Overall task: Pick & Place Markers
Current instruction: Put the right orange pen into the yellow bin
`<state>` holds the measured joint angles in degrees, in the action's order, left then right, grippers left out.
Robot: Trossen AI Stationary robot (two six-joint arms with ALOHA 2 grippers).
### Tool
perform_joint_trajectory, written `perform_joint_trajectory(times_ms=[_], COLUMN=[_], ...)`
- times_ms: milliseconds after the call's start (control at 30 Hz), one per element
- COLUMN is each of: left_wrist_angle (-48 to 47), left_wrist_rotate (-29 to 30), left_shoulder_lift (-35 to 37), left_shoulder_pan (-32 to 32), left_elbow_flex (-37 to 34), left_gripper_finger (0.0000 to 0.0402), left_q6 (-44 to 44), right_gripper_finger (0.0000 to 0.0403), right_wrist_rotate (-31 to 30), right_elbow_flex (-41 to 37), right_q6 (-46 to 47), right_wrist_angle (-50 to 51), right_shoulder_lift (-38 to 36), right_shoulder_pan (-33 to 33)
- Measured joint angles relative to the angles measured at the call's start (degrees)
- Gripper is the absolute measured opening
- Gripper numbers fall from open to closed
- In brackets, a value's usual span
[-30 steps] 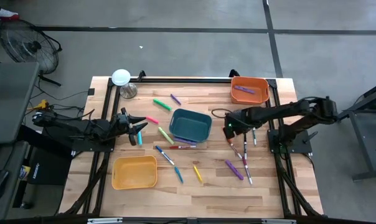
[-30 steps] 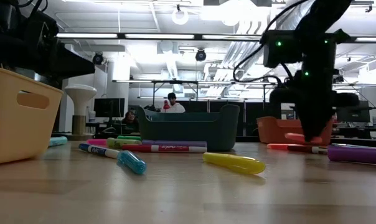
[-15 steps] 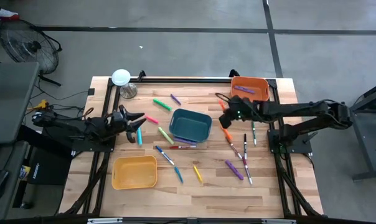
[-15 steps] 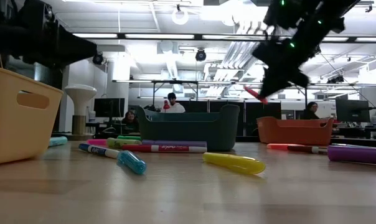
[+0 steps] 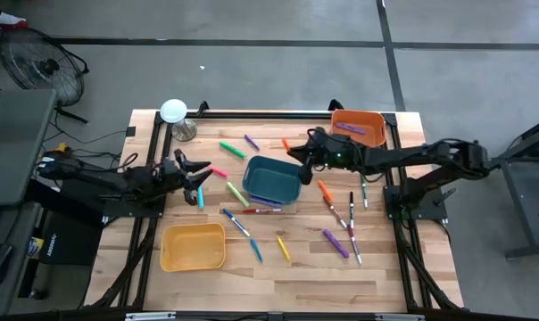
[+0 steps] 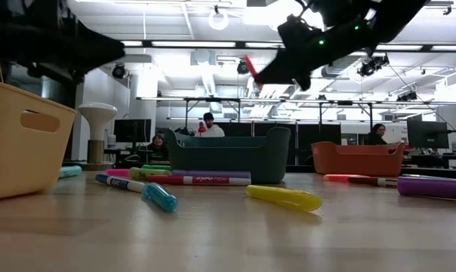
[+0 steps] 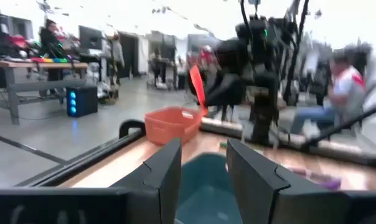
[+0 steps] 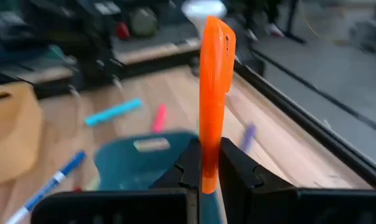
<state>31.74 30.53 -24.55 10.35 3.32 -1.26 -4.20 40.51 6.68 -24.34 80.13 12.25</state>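
Dark jointed arms, green lights

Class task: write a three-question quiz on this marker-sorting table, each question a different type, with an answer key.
1. True or false: the right hand is shut on an orange marker.
2. Multiple choice: the bin nearest below that marker is (A) yellow, (B) teal, (C) orange.
3. Short answer: what lies in the orange bin?

Key
1. True; the marker stands clamped between the fingers in the right wrist view.
2. B, the teal bin.
3. A purple marker.
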Motion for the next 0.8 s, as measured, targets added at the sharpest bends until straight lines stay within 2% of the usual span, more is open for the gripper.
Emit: perform_joint_trajectory(times_ms=[133,333,467,700,800], left_wrist_angle=[2.0,7.8,11.8,14.8,15.0], left_wrist_rotate=[-6.3,-22.6,-32.5,-40.4,-41.6], left_shoulder_lift=[-8.5,-21.2,-29.9,-41.9,-46.3], left_shoulder_pan=[-5.8,-16.4,-21.5,-24.8,-24.7], left_elbow_flex=[4.5,10.2,14.2,22.5,25.6], left_gripper_finger=[0.0127,0.0127,0.0127,0.0127,0.0127], left_q6=[0.0,-1.2,-2.0,-2.0,-1.0], right_gripper_finger=[0.0021,0.0021,0.0021,0.0020,0.0020], right_wrist_rotate=[3.8,7.1,8.5,9.0,9.0], right_elbow_flex=[0.9,6.5,9.0,9.9,9.9], right_q6=[-3.2,-11.6,-13.7,-14.6,-14.7], right_wrist_angle=[-9.0,-8.9,-7.7,-7.2,-7.2], right_shoulder_lift=[4.1,7.2,8.9,10.3,10.3], right_shoulder_pan=[-0.5,-2.0,-2.3,-2.2,-2.2])
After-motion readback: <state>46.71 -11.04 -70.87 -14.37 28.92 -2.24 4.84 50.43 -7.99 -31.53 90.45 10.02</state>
